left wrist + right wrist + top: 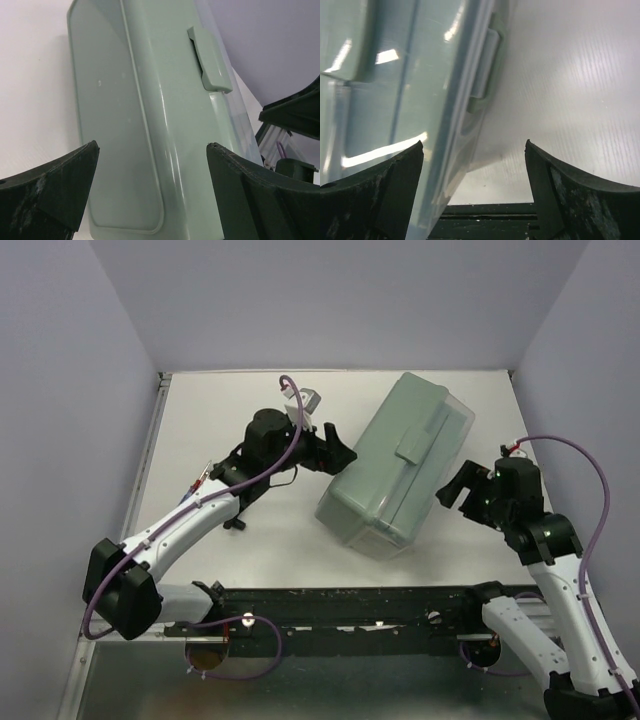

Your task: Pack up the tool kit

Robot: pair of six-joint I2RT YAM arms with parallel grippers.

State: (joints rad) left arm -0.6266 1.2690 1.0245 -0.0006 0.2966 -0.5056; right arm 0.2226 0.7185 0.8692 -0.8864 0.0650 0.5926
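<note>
Where pale walls [330, 300] enclose it, white table [230, 410], tool kit [395, 465] askew

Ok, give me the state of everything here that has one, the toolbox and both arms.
Toolbox: lying tipped over, latch side facing up.
Lid: shut.
Latch: folded flat against the box.
Left gripper: jaws open, holding nothing.
Right gripper: jaws open, holding nothing.
</note>
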